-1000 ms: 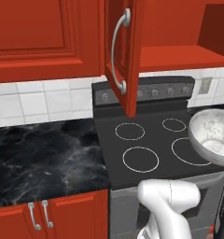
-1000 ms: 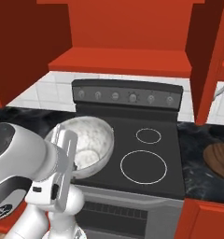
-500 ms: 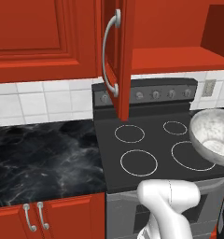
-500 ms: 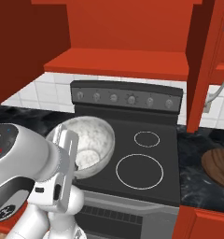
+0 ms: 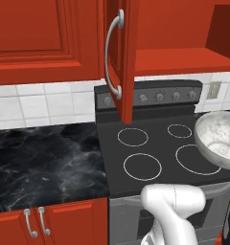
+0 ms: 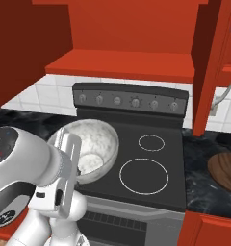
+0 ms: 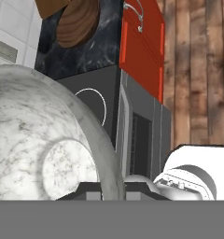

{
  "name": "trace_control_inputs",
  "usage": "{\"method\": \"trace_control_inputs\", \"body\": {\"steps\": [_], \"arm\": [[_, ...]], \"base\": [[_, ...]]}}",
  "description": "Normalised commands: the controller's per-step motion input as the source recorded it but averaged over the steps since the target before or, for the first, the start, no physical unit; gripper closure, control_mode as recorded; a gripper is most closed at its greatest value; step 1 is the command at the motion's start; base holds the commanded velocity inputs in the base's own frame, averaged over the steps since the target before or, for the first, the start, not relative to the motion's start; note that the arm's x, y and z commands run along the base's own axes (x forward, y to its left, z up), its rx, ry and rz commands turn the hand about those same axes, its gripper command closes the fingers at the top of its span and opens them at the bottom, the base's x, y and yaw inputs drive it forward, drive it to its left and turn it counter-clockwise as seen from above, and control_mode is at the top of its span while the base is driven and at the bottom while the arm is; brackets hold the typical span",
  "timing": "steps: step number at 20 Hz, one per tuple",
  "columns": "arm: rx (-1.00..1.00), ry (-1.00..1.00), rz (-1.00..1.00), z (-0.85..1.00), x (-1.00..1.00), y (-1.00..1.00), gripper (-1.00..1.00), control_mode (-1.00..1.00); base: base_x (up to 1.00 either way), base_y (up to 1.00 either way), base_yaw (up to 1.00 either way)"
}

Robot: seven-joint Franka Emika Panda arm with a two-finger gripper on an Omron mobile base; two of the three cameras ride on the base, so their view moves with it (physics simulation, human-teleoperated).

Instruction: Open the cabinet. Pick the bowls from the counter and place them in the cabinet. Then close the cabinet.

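While clamped on the rim of the marbled bowl [image 7: 44, 154], with one jaw inside the wall and one outside, holds that bowl tilted over the front of the stovetop [image 6: 151, 163], clear of the surface. In the right base view, shows the gripper [image 6: 69, 158] pinching the near edge of the bowl, hollow facing up and toward the camera; judged as a carrying posture that keeps the bowl free to be lifted onto the shelf.

Beyond the bowl, leaves the wooden bowl [image 6: 226, 170] resting on the counter [image 6: 204, 192], to the right of the stovetop and well apart from the gripper; judged as the second item awaiting pickup.

Farther back, presents the control panel [image 6: 132, 101] at the rear of the stove and white wall tiles [image 5: 35, 103] behind it. Above, exposes the red shelf [image 6: 122, 65] of the cabinet, bare where visible, with both doors swung out. Flags the left door [image 5: 124, 57] and right door [image 6: 211, 67] flanking the opening as likely obstructions during the lift.
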Motion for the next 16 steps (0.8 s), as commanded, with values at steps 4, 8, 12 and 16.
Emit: {"method": "trace_control_inputs", "body": {"steps": [4, 8, 12, 16], "arm": [[0.0, 0.0, 0.0, 0.0, 0.0, 0.0, 1.0, 1.0], [0.0, 0.0, 0.0, 0.0, 0.0, 0.0, 1.0, 1.0], [0.0, 0.0, 0.0, 0.0, 0.0, 0.0, 1.0, 1.0], [0.0, 0.0, 0.0, 0.0, 0.0, 0.0, 1.0, 1.0]], "base": [[1.0, -0.61, 0.16], [0.98, -0.43, 0.27], [0.8, -0.05, 0.21], [0.5, 0.0, 0.1]]}}
